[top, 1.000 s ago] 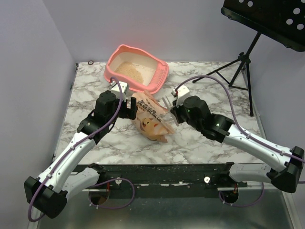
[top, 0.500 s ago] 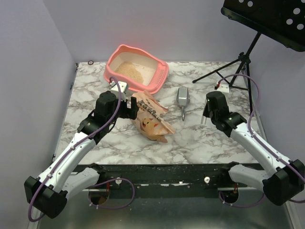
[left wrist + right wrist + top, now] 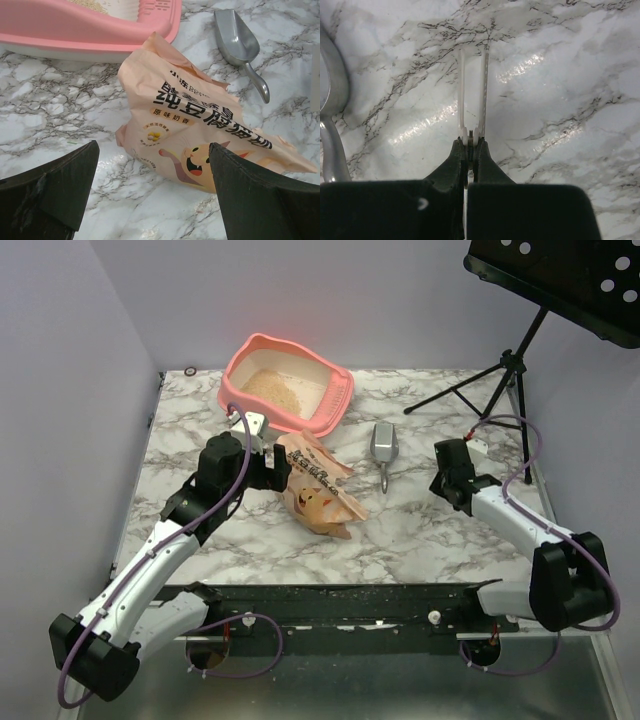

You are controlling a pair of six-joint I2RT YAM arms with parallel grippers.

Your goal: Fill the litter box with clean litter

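The salmon-pink litter box [image 3: 336, 400] stands at the back of the table with pale tan clean litter [image 3: 270, 388] inside; its pink wall [image 3: 75, 30] fills the top of the left wrist view. A peach litter bag [image 3: 318, 485] with a cartoon cat lies in front of it, also in the left wrist view [image 3: 200, 125]. My left gripper [image 3: 276, 466] is open, its jaws up in the air near the bag. My right gripper [image 3: 440, 486] is shut on a thin white clip [image 3: 472, 95], held just over bare marble right of the bag.
A metal scoop [image 3: 384, 445] lies between the bag and my right gripper; it also shows in the left wrist view [image 3: 237, 37] and at the left edge of the right wrist view [image 3: 332, 90]. A music stand's tripod [image 3: 470, 390] reaches onto the back right corner. A small ring [image 3: 190, 371] lies back left.
My right arm has pulled away from the bag to the right with the white clip, uncovering the scoop. My left arm has barely moved.
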